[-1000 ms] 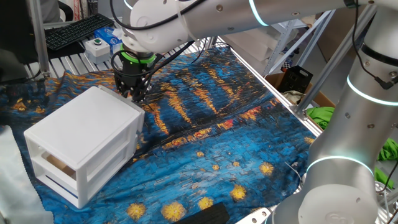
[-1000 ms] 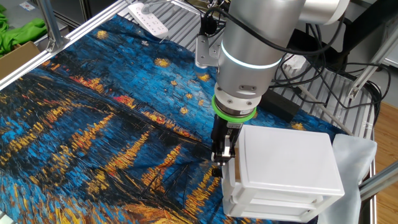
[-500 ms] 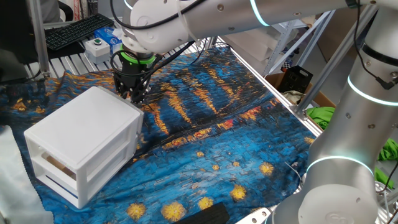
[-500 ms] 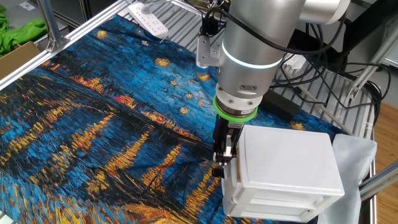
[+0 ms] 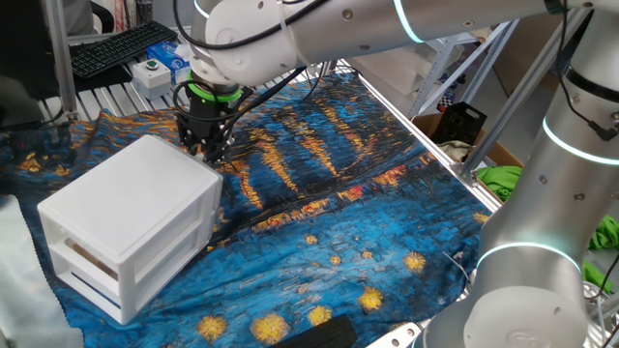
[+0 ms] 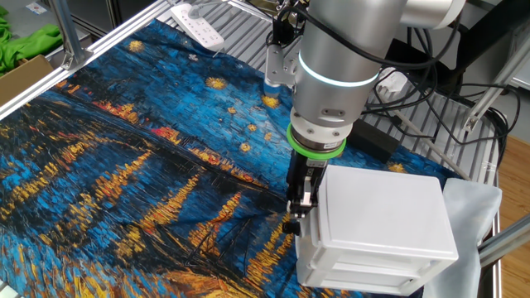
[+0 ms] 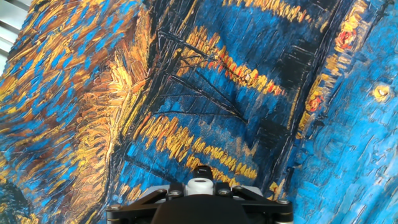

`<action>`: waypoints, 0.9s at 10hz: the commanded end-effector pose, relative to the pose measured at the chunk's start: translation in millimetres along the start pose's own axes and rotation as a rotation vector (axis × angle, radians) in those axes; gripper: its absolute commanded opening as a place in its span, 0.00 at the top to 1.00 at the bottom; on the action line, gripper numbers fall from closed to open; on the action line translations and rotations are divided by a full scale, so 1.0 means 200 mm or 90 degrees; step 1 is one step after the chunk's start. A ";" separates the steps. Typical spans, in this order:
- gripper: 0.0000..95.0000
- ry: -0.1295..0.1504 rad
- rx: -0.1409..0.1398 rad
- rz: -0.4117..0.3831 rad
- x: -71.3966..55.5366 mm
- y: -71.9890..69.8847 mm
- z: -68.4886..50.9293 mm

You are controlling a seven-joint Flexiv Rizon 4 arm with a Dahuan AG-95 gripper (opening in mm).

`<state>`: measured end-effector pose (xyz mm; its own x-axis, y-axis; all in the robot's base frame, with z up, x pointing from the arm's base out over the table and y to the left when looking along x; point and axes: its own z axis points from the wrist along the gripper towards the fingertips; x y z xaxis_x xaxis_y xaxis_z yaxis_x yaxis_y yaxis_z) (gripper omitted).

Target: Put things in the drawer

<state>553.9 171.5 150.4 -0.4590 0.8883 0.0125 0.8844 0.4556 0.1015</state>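
The white two-drawer cabinet (image 5: 135, 193) stands at the left of the starry blue cloth; it also shows in the other fixed view (image 6: 381, 215). Its upper drawer (image 5: 70, 235) is pushed in, and something pale tan (image 5: 92, 254) shows through its front opening. No loose tan block shows on the cloth. My gripper (image 5: 209, 147) hangs well above the cloth against the cabinet's far corner, beside its wall (image 6: 294, 219). Its fingers look shut and hold nothing. The hand view shows only cloth beyond the gripper base (image 7: 199, 208).
The lower drawer (image 5: 92, 293) is pushed in too. A keyboard (image 5: 121, 46) and a small box lie behind the cabinet. A power strip (image 6: 197, 25) lies at the cloth's far edge. Cables and a pale sheet (image 6: 474, 203) lie near the cabinet.
The gripper has shifted only slightly beside the cabinet's corner. The cabinet has not moved, but its upper drawer has been pushed in.
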 end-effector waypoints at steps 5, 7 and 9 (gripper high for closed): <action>1.00 0.000 -0.003 0.015 0.03 0.00 0.00; 1.00 -0.001 -0.003 0.017 0.03 0.00 0.00; 1.00 -0.001 -0.003 0.017 0.04 -0.01 0.00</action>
<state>548.9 178.5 150.4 -0.4360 0.8999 0.0138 0.8954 0.4322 0.1072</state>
